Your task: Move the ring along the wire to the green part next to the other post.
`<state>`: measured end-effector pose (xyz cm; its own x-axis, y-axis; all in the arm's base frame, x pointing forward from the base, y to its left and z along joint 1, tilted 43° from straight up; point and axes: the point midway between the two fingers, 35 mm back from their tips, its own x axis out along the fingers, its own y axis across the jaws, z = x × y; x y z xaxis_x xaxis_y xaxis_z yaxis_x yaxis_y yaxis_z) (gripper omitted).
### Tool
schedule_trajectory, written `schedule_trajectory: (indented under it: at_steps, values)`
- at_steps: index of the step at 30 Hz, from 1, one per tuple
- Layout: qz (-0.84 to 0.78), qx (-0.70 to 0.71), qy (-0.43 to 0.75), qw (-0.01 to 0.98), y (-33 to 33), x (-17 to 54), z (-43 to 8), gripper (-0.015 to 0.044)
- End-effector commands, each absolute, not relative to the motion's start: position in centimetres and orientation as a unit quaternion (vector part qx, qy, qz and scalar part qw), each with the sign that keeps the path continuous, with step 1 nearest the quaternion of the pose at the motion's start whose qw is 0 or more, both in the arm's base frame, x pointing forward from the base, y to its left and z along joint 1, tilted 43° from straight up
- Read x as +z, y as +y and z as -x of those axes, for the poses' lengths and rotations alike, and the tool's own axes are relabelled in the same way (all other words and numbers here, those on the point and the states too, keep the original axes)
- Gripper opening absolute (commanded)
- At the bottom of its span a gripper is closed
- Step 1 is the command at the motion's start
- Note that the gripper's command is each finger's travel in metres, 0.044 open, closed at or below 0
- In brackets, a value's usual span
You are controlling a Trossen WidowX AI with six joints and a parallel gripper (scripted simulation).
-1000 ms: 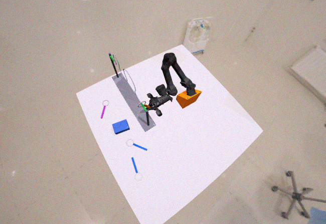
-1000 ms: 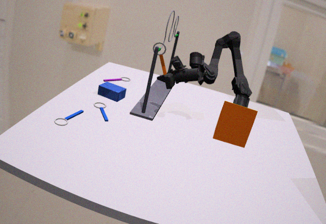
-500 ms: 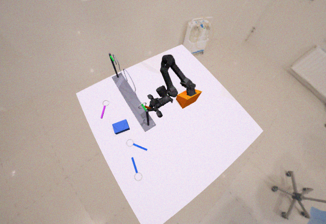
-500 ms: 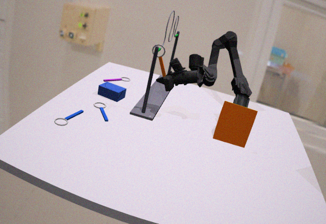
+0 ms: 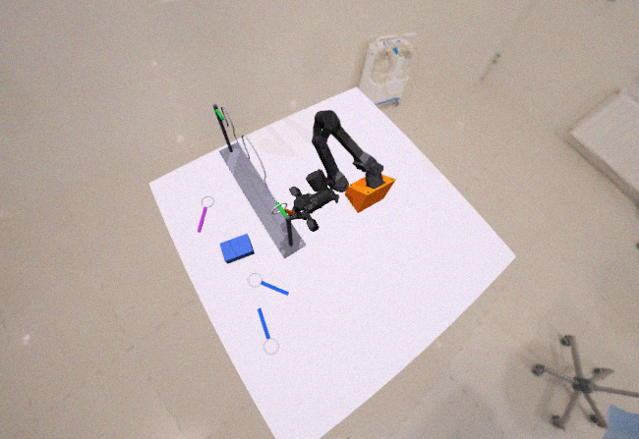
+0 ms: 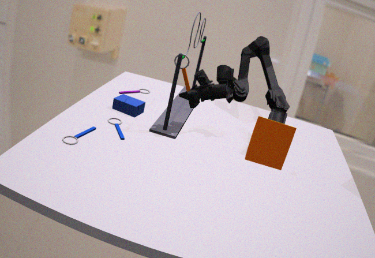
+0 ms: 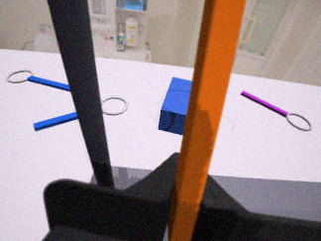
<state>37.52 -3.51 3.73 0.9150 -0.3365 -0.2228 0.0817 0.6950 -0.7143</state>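
My gripper [image 5: 293, 213] [image 6: 188, 94] [image 7: 181, 159] is shut on the orange handle [image 5: 290, 211] [image 6: 186, 79] [image 7: 208, 83], low on it. The handle slopes up to the ring [image 6: 188, 62], which hangs around the green part [image 5: 282, 210] [image 6: 183, 56] beside the near post [image 5: 290, 233] [image 6: 172, 97] [image 7: 81, 73]. Whether the ring touches the wire or post is unclear. The other green part [image 5: 219, 114] [image 6: 203, 40] is at the far post [image 5: 223, 130] [image 6: 198, 64]. The thin grey wire [image 6: 191, 33] loops between them.
A grey base plate [image 5: 253, 187] [image 6: 182, 109] carries both posts. Beyond it lie a blue block [image 5: 236, 248] [image 6: 128, 105] [image 7: 173, 105], a purple-handled ring [image 5: 202, 219] [image 6: 129, 92] [image 7: 265, 103] and two blue-handled rings [image 5: 274, 288] [image 5: 263, 323].
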Motion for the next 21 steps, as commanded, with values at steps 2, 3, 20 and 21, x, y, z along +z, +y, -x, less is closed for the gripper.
schedule_trajectory:
  at_steps: [2, 3, 20, 21]
  values:
    - [0.375, -0.112, 0.172, 0.904, -3.46, 3.51, -37.46, -0.0150]
    - [0.375, -0.112, 0.172, 0.904, -3.46, 3.51, -37.46, -0.0150]
    - [0.373, -0.115, 0.171, 0.905, -3.50, 3.65, -37.51, -0.0071]
    - [0.373, -0.115, 0.171, 0.905, -3.50, 3.65, -37.51, -0.0045]
